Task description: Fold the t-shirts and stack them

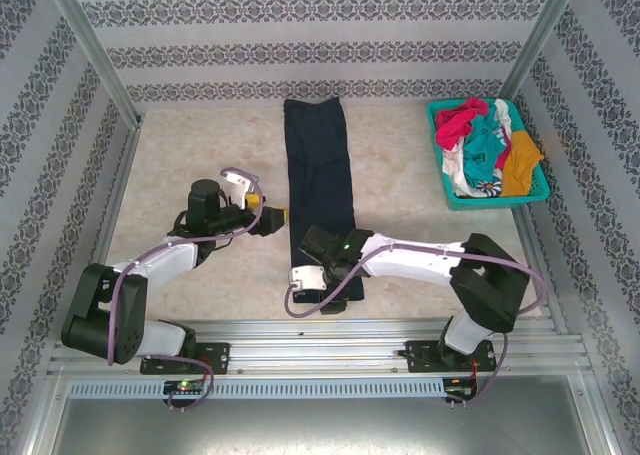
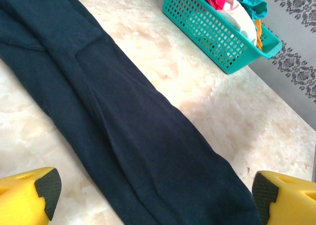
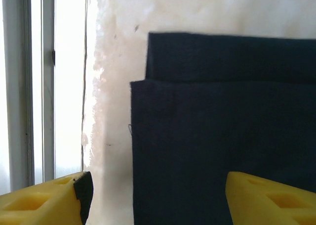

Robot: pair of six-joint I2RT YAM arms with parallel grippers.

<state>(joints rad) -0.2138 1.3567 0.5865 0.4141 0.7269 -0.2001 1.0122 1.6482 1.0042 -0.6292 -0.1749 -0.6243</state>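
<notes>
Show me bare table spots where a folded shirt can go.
Bare: table between the navy shirt and the basket; also the far-left corner, left of the shirt. Crowded: the shirt's near half, where the left gripper and right gripper hang open.

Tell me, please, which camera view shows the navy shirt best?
Top external: the navy shirt appears as a whole long folded strip, apart from its near end under the right arm. Left wrist shows a diagonal stretch with both ends cut off. Right wrist gives a close-up of one layered corner.
</notes>
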